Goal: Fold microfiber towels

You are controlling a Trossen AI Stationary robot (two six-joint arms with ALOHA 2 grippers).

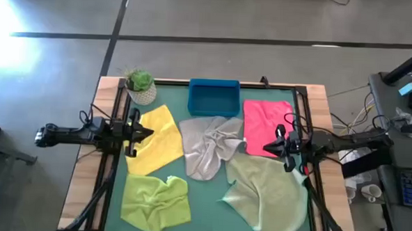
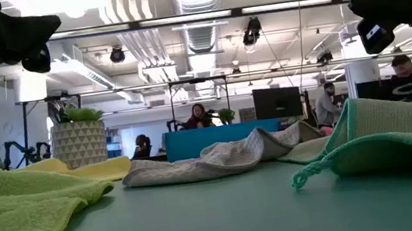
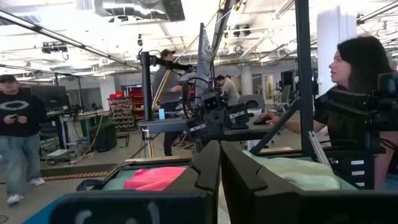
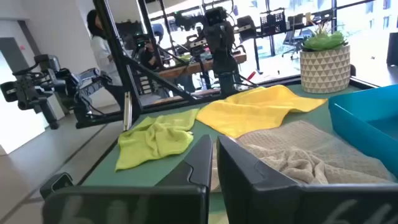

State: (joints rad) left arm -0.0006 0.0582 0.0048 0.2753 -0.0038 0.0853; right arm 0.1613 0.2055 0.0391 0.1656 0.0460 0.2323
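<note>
Five towels lie on the green table: yellow [image 1: 156, 139] at the left, lime green [image 1: 155, 200] at the near left, crumpled light grey [image 1: 209, 145] in the middle, hot pink [image 1: 265, 125] at the far right, and the larger pale sage green [image 1: 267, 190] at the near right. My left gripper [image 1: 148, 133] hovers shut above the yellow towel. My right gripper [image 1: 270, 145] hovers shut above the pink towel's near edge. Both are empty and raised above the table.
A blue tray [image 1: 214, 98] stands at the far middle. A potted plant [image 1: 140, 87] stands at the far left corner. Black frame rails [image 1: 108, 160] run along the table's left and right sides. People work in the room beyond.
</note>
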